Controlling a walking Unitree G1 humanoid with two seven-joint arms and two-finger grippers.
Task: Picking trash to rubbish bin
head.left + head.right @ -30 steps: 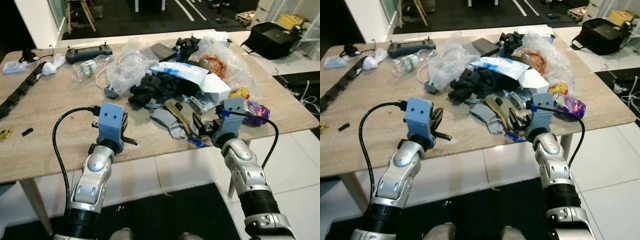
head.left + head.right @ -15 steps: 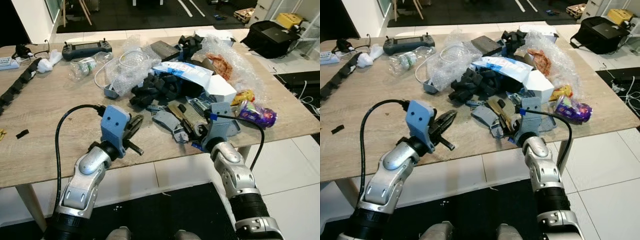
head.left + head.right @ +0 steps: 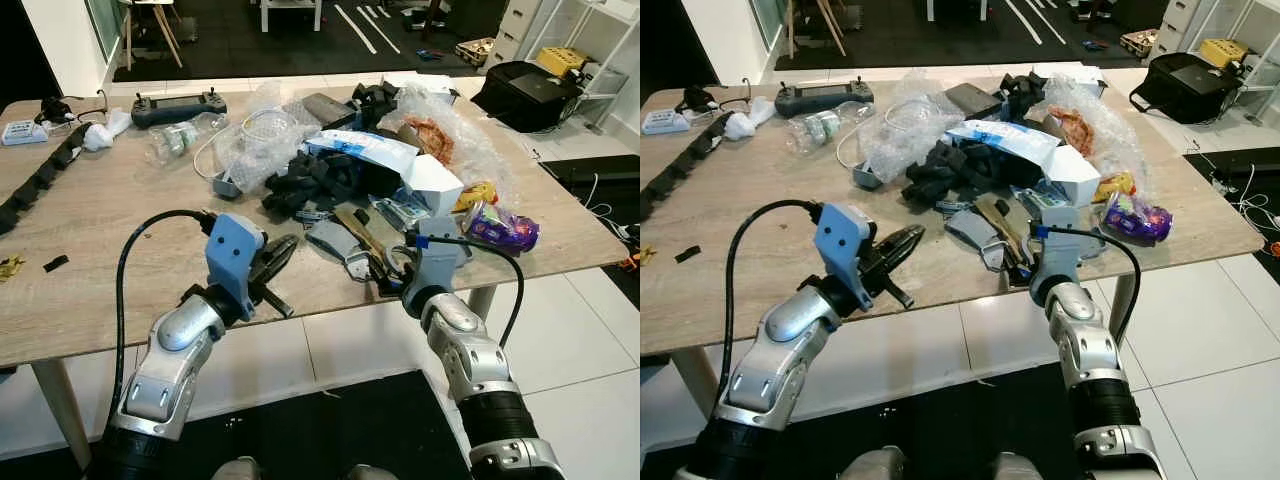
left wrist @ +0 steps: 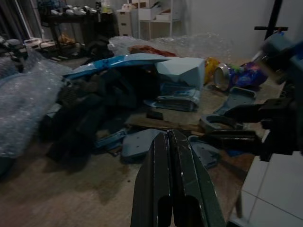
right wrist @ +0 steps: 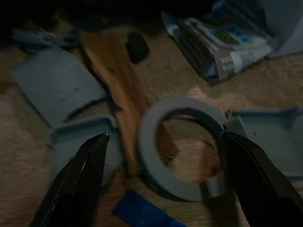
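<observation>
Right gripper (image 5: pixel 163 184) hangs low over the near edge of the wooden table (image 3: pixel 110 200), its 2 black fingers (image 5: pixel 80 179) spread wide apart. Between them, on the tabletop, lies a grey ring-shaped piece (image 5: pixel 182 146); it sits closer to one finger than to the other, and whether it touches that finger cannot be told. A flat wooden stick (image 5: pixel 120 90) runs under the ring's edge, a small blue scrap (image 5: pixel 142 213) lies just beside the ring, and grey plastic parts (image 5: pixel 61 90) rest to either side.

From the head camera the same gripper (image 3: pixel 385 272) sits at the front of a heap of trash: black foam chunks (image 3: pixel 315 180), a white and blue carton (image 3: pixel 400 165), bubble wrap (image 3: pixel 255 140), and a purple wrapper (image 3: pixel 500 225) near the table's right edge.

Left gripper (image 4: pixel 171 142) hovers over bare wood near the front edge, left of the heap, its 2 fingers pressed together with nothing in them, pointing toward the pile. It is well apart from the ring.

At the far left of the table lie a handheld controller (image 3: pixel 178 105), a clear plastic bottle (image 3: pixel 175 140) and a black segmented strip (image 3: pixel 40 180).
</observation>
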